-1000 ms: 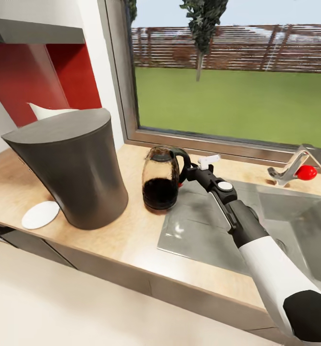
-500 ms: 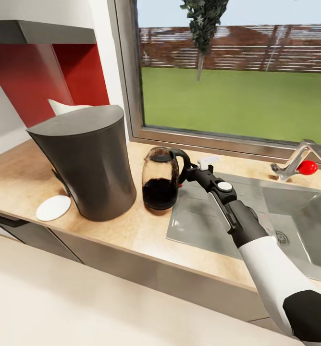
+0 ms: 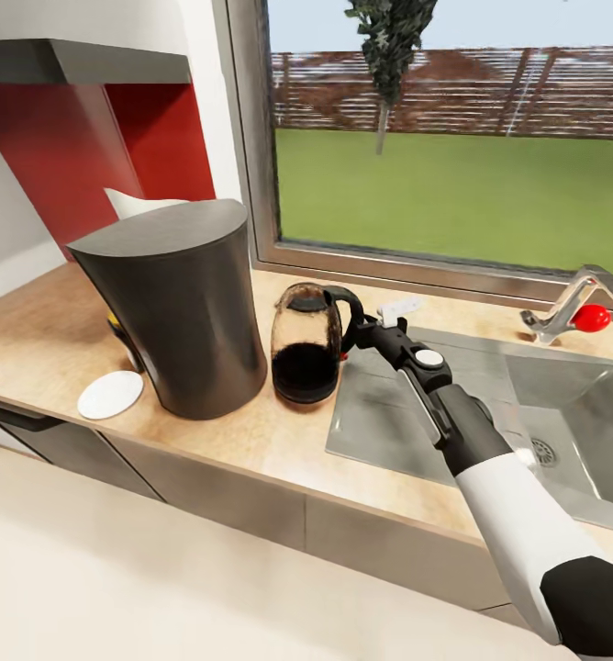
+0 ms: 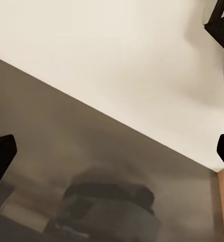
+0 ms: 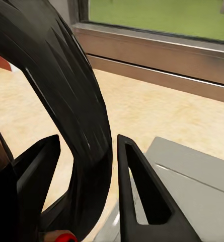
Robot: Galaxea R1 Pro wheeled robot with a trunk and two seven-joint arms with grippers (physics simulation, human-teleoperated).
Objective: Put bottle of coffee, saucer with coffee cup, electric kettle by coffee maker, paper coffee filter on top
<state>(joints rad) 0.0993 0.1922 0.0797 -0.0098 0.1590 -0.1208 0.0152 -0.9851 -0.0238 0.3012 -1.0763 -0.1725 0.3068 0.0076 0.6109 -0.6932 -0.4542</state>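
The glass electric kettle (image 3: pixel 305 349), with dark liquid in it and a black handle (image 5: pixel 76 111), stands close beside the tall dark grey coffee maker (image 3: pixel 183 312) on the wooden counter (image 3: pixel 31 340). My right gripper (image 3: pixel 354 332) is shut on the kettle's handle, one finger (image 5: pixel 137 191) on each side of it. A white saucer (image 3: pixel 110 395) lies on the counter on the coffee maker's other side. A white pointed thing (image 3: pixel 137 202) peeks out behind the coffee maker. My left gripper (image 4: pixel 112 151) is open, its fingertips (image 4: pixel 1 156) far apart over a beige and grey surface.
A steel sink (image 3: pixel 389 413) lies just right of the kettle, with a tap (image 3: pixel 563 312) and red knob (image 3: pixel 591 318) at its back. A window sill (image 3: pixel 417 275) runs behind the counter. A grey hood (image 3: pixel 77 60) hangs over the red wall at upper left.
The view has shifted left along the counter. My right gripper has brought the kettle off the sink's edge, and the gap to the coffee maker has nearly gone.
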